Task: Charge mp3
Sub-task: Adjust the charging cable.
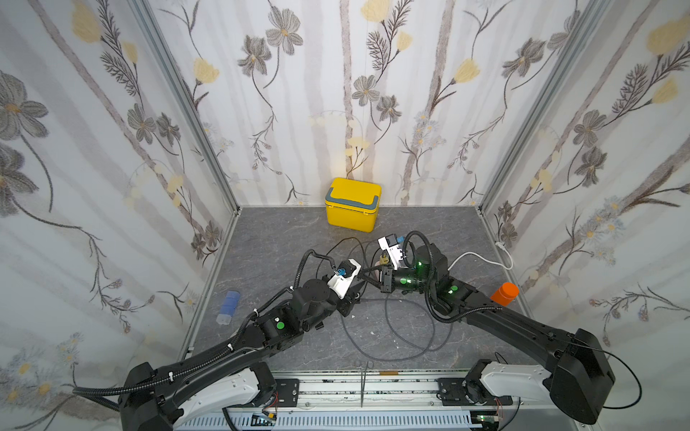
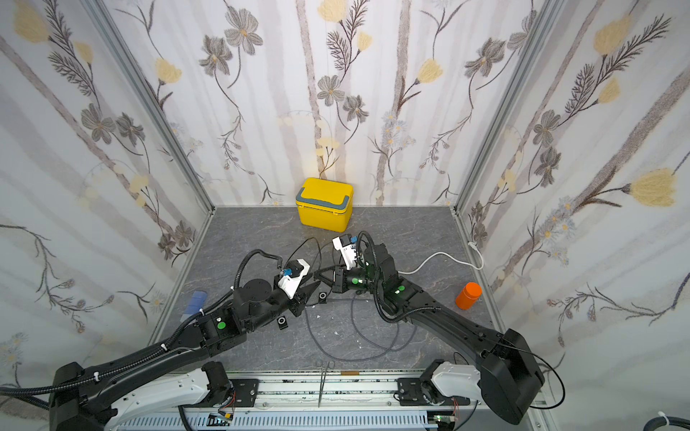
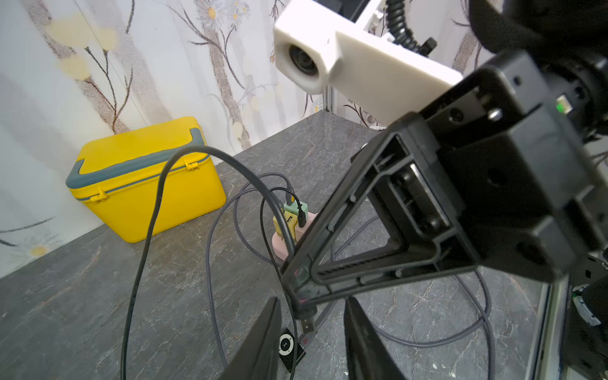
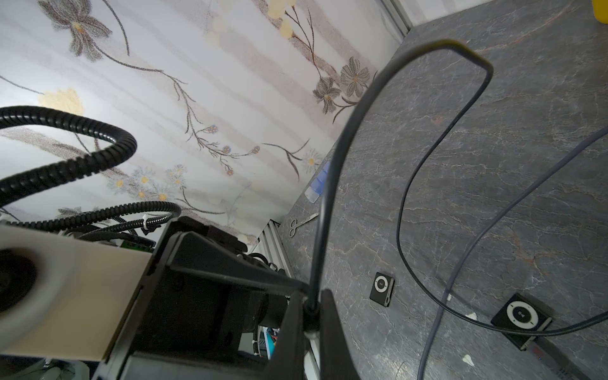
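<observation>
Mid-table, plug (image 3: 307,324) poised well above the mp3 (image 3: 286,344)
Right hand (image 4: 311,309) is clamped on the black cable (image 4: 332,164) at its plug end; left hand (image 3: 312,345), jaws apart, hangs over the mp3 lying on the table (image 3: 98,296). Plugging in seems still to do

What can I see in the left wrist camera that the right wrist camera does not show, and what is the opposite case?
Only the left wrist view: the pastel charging hub with cables plugged into it.
Only the right wrist view: the scissors, the blue object by the wall, and a second mp3 player.
Both: the black cable clamped in the right gripper, the grey cable, and an mp3 player lying on the table.
</observation>
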